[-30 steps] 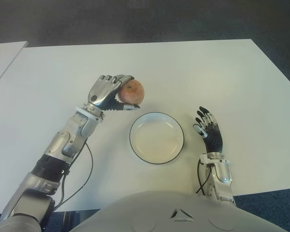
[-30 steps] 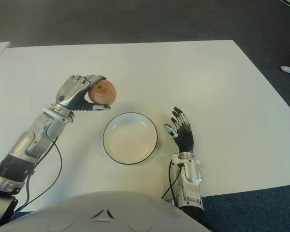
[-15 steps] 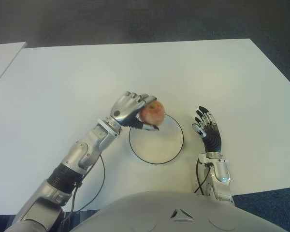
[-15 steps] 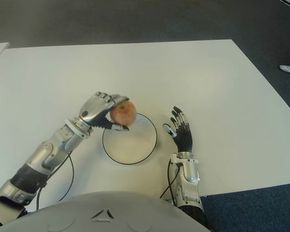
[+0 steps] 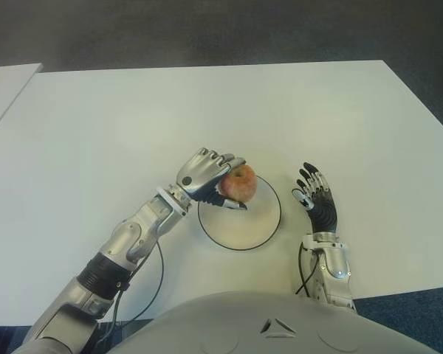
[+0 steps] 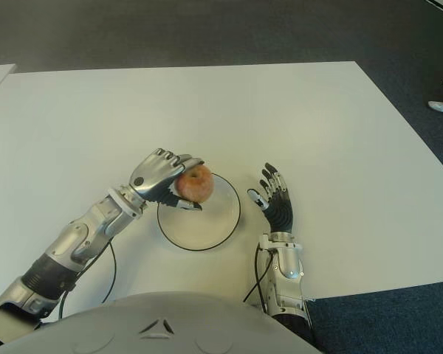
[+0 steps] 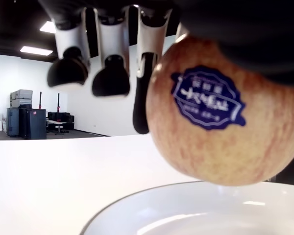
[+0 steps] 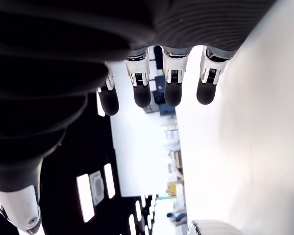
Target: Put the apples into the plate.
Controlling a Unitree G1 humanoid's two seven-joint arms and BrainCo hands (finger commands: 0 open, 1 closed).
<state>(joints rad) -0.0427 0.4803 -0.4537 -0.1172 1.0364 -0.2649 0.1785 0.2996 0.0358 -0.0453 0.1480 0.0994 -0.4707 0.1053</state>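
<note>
Now left hand [image 5: 207,174] clamps apple [image 5: 241,184] above plate [image 5: 260,228]; right hand [image 5: 319,200] beside, fingers spread.

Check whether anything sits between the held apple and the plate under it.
Nothing visible does. The left hand holds the apple just above the plate's far rim; the dish below is bare. The right hand shows open, right of the plate.

My left hand [image 5: 207,173] is silver-shelled with black fingertip pads; a black cable [image 5: 149,284] loops off its forearm, lower left. My right hand [image 5: 317,199] has a ribbed black palm, lower right.
</note>
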